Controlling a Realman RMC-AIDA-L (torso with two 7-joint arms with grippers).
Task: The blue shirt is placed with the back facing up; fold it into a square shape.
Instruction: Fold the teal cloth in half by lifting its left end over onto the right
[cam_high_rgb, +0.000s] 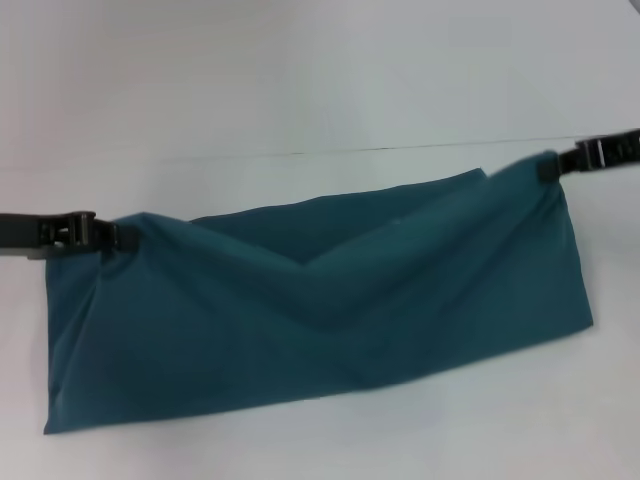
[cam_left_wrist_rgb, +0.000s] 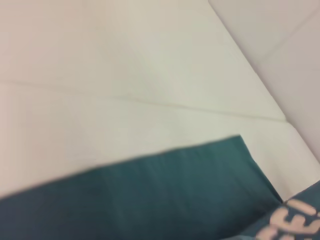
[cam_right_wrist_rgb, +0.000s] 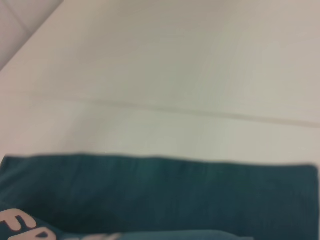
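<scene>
On the white tabletop (cam_high_rgb: 320, 90), left gripper (cam_high_rgb: 108, 236) and right gripper (cam_high_rgb: 548, 170) clamp the dark teal-blue soft shirt (cam_high_rgb: 330, 300) at mid-frame edges, mid-fold; next, lay it flat.

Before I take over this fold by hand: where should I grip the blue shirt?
Grip the blue shirt at its two far upper corners, from each outer side, where the left claw and right claw pinch it; the long band hangs between them.

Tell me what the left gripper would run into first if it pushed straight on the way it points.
The left gripper points toward the robot's right, already gripping the blue shirt; it would likely just meet more bunched fabric, though depth is unclear.
</scene>
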